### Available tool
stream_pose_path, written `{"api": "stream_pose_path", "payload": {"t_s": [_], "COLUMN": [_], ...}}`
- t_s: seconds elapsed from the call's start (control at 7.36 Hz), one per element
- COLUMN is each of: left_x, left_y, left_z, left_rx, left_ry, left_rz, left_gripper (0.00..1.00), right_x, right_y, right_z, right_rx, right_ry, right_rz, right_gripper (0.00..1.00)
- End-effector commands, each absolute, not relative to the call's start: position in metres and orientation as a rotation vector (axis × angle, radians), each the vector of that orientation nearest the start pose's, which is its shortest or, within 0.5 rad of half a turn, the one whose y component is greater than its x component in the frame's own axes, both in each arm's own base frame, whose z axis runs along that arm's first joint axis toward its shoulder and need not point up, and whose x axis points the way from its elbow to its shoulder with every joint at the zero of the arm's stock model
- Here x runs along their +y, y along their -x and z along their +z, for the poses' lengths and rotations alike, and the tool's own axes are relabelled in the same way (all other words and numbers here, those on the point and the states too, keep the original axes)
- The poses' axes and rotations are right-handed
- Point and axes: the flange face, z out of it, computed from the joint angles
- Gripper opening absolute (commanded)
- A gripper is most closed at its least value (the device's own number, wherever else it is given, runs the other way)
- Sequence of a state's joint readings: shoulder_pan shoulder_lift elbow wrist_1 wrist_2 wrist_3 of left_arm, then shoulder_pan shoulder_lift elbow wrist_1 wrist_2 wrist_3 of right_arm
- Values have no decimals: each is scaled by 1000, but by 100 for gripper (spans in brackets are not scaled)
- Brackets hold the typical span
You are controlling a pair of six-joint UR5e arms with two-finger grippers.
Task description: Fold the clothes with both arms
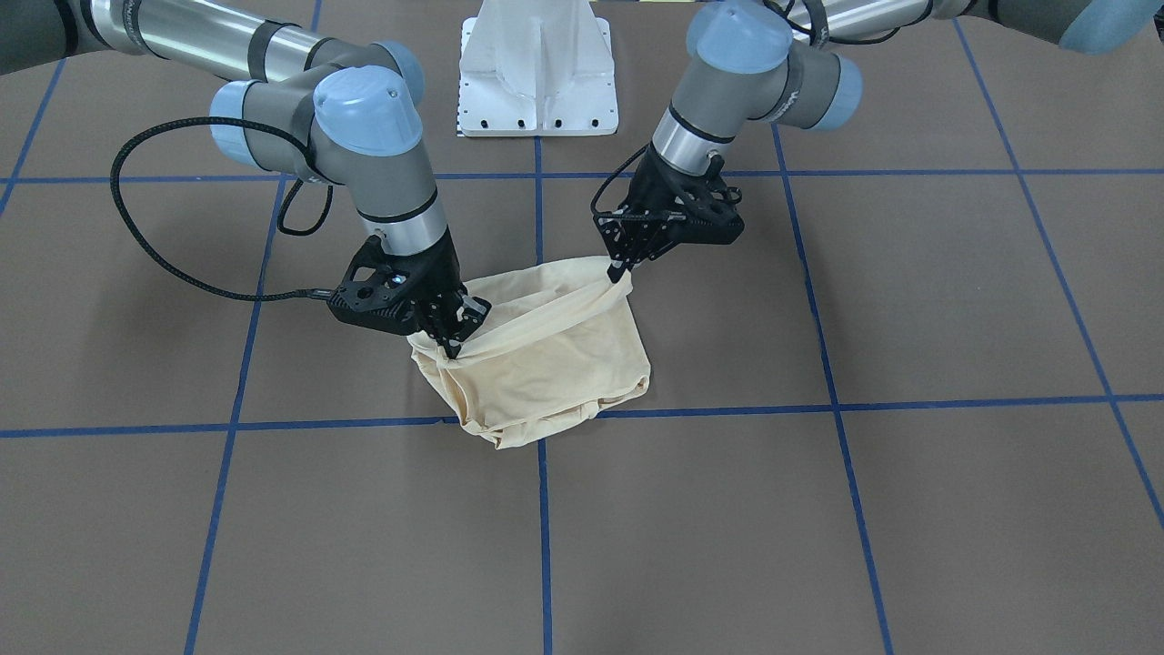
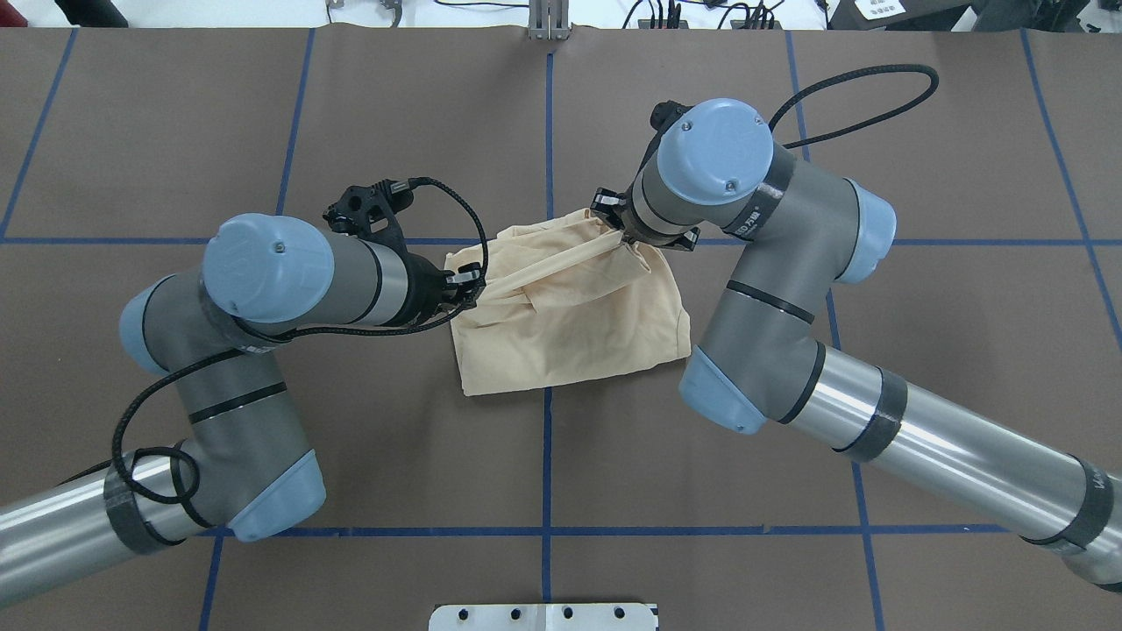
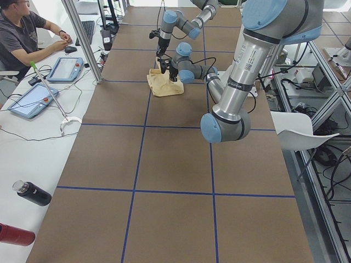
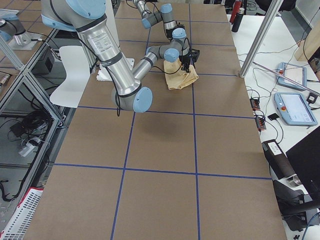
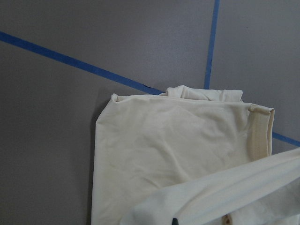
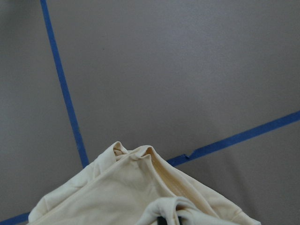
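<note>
The pale cream-yellow shirt (image 1: 546, 373) (image 2: 570, 324) lies as a compact bundle in the middle of the brown table, and no print shows on it. A band of its fabric is stretched taut between the two grippers, above the rest of the bundle. My left gripper (image 1: 621, 270) (image 2: 473, 285) is shut on the end of that band nearer the robot's base. At the bundle's other corner, my right gripper (image 1: 453, 346) (image 2: 621, 232) pinches the fabric, shut on it. Both wrist views show the shirt (image 5: 164, 154) (image 6: 117, 197) close below. The side views show the bundle (image 3: 162, 85) (image 4: 180, 77) small and far away.
The white pedestal base (image 1: 536, 73) (image 2: 543, 616) stands at the robot's side of the table. Blue tape lines cross the brown surface. A person (image 3: 22, 33) sits at a side table with tablets (image 3: 66, 68) and bottles (image 3: 32, 193). Bare table surrounds the bundle.
</note>
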State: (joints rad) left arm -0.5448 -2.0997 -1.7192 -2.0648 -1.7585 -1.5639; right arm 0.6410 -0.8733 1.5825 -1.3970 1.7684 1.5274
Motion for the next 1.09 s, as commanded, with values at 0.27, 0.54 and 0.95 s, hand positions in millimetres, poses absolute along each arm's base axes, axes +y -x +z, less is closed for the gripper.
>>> {"api": "stream_pose_path", "payload": {"t_s": [0.27,0.54,0.95], "left_x": [-482,-486,-493], "left_y": [-479,-483,-498], "left_z": [242,251,260], "left_rx": [1185,1167,1145], "left_ry": [-210,-206,-192], "left_rz": [-423,-430,-434], "left_gripper": [0,0,0], "right_x": [-545,-553,-562], "right_y": [521,523,535], "right_z": [209,216,220], "right_rx": [-869,-861,-880], "right_ry": [-121,-123,-130], "right_rz": [490,496,494], "right_gripper": [0,0,0]}}
